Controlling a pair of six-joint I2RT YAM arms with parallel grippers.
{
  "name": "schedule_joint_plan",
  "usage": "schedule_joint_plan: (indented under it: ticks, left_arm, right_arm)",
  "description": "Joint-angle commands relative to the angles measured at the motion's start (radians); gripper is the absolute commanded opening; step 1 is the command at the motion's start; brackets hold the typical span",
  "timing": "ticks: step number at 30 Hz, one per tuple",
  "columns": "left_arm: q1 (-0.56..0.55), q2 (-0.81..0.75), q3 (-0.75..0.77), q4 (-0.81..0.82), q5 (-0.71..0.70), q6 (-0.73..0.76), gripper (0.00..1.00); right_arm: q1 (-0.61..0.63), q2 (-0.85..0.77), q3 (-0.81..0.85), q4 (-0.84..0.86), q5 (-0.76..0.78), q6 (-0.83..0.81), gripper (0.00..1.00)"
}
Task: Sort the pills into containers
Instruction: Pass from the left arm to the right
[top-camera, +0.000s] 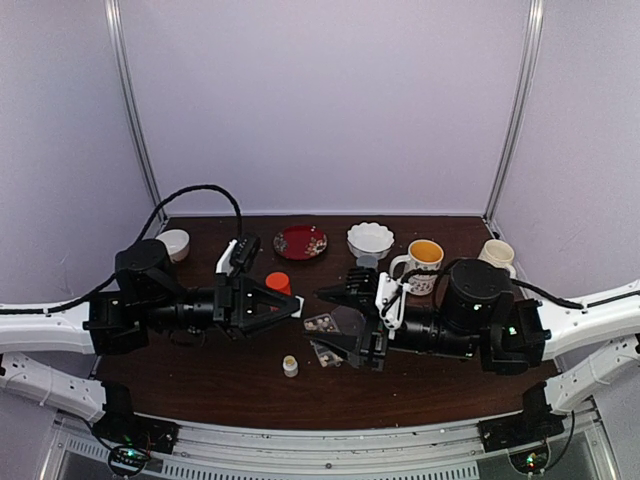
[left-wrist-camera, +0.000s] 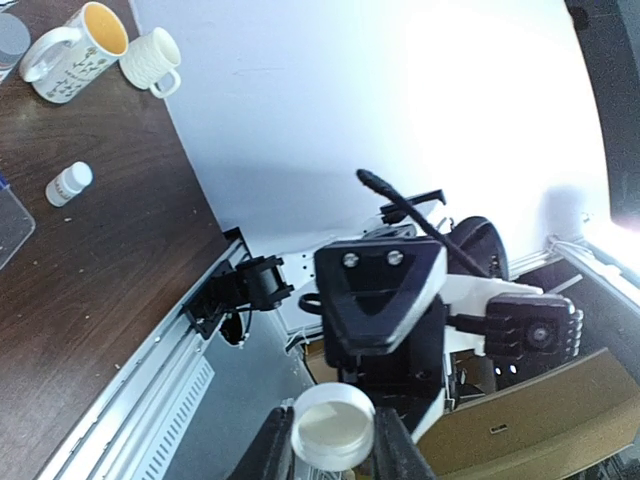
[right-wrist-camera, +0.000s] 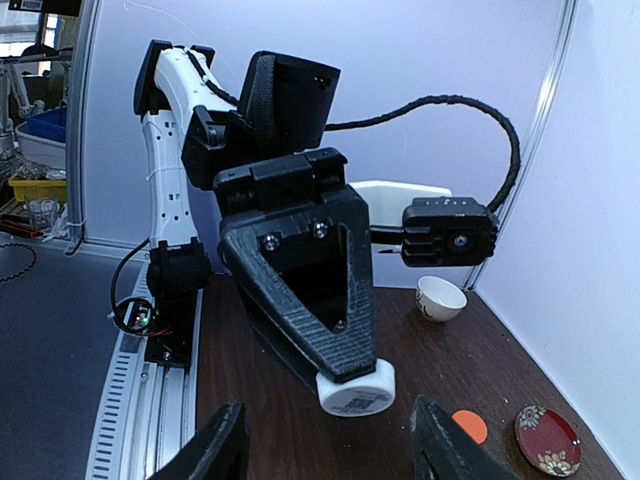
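From above, the clear plastic rectangular pill box (top-camera: 323, 325) lies mid-way along the dark wooden tabletop (top-camera: 200, 375), near an orange-red cylindrical bottle (top-camera: 277, 283).

Left wrist: the left hand (left-wrist-camera: 330, 452) is clenched on a small white round bottle (left-wrist-camera: 331, 425).

Right wrist: the right hand (right-wrist-camera: 328, 450) is released, its fingers apart and clear of that bottle.

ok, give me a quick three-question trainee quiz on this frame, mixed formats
1. True or false: the left gripper holds a small white bottle.
2. How many handled mugs stand on the table? A) one B) two C) four
3. On the right gripper, are the fingers apart or closed together?
Key: 1 true; 2 B; 3 apart, so open.
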Motion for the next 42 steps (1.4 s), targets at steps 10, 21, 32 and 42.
schedule_joint_plan:
  ticks: [10,21,32,42]
  left_arm:
    - [0.004,0.003,-0.027,0.177,0.035,-0.042,0.25]
    - [0.003,0.005,-0.042,0.196,0.034,-0.054,0.25]
    - [0.002,0.005,-0.052,0.210,0.037,-0.064,0.25]
    - [0.002,0.003,-0.063,0.222,0.034,-0.067,0.43]
  right_arm:
    - [0.006,0.044,0.057,0.053,0.129,-0.029,0.50]
    - [0.023,0.055,0.061,0.044,0.115,-0.077,0.43]
    - [0.033,0.083,0.089,0.029,0.122,-0.091,0.38]
    - [0.036,0.080,0.085,0.032,0.126,-0.084,0.25]
